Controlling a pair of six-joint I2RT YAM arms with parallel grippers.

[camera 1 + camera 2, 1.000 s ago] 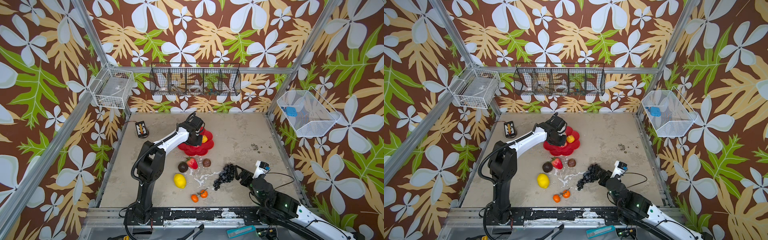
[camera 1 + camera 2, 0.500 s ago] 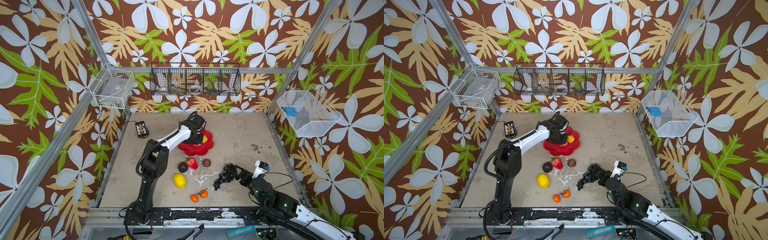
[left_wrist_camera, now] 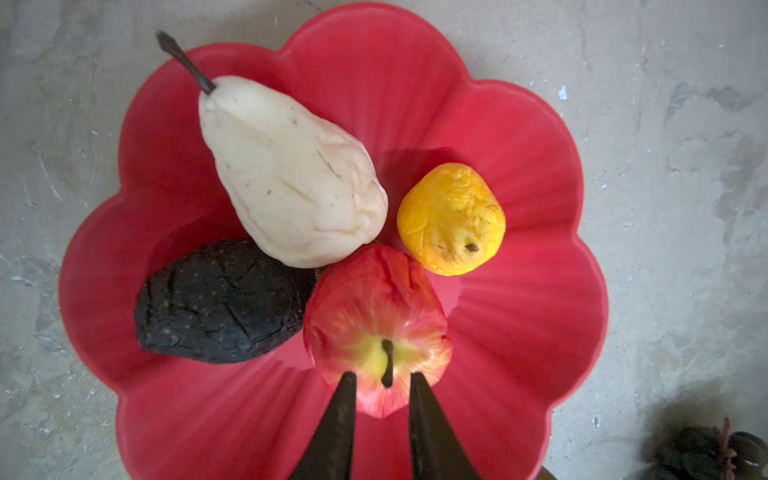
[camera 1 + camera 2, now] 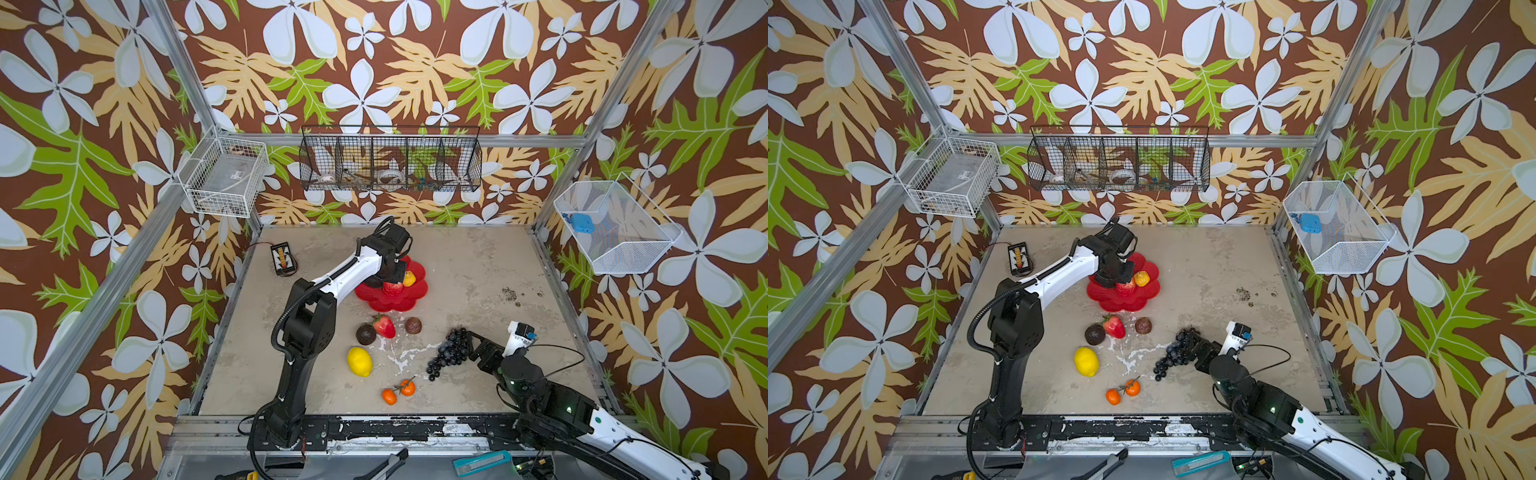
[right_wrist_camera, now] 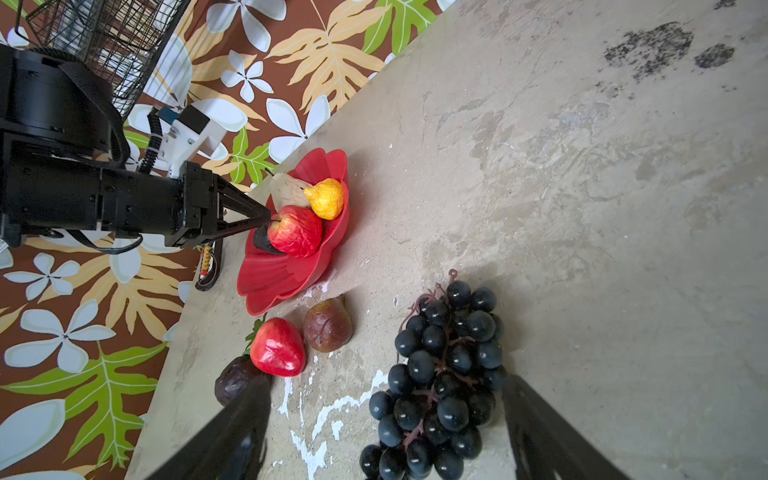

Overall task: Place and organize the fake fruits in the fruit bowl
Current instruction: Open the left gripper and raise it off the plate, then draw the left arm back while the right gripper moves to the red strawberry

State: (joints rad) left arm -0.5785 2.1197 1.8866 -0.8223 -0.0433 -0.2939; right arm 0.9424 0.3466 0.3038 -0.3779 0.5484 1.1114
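Left pincer (image 3: 382,376): jaws slightly apart either side of the stem of wrinkled red-yellow plastic apple (image 3: 376,328), sitting in glossy red flower-shaped bowl (image 3: 519,332) beside beige pear (image 3: 291,174), dark avocado (image 3: 220,303). Right pincer (image 5: 384,384): jaws wide apart, flanking black plastic grape bunch (image 5: 444,374) on grey bench (image 5: 582,208).

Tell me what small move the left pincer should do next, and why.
Probably open a little wider, then lift straight up. The left pincer has its tips slightly apart, either side of the stem of the wrinkled red-yellow plastic apple, which rests in the glossy red flower-shaped plastic bowl; lifting too early could drag it out.
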